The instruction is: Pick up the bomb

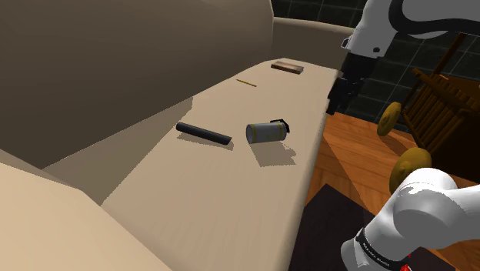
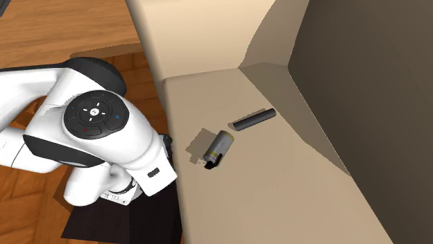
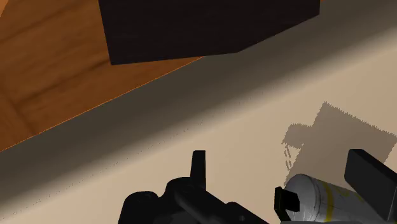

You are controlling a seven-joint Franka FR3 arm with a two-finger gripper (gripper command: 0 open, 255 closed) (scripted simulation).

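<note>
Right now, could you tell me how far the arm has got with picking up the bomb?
Done: only the set-up, as the gripper is open. In hand: the approach. The gripper hovers near the seat cushion's front edge, apart from the bomb, which lies on its side beside a dark cylinder. Left: come down around the bomb, close and lift.

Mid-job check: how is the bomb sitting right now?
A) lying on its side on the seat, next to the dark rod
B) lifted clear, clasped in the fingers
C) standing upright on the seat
A: the bomb lies on its side on the seat, with the dark rod beside it but apart.
</note>
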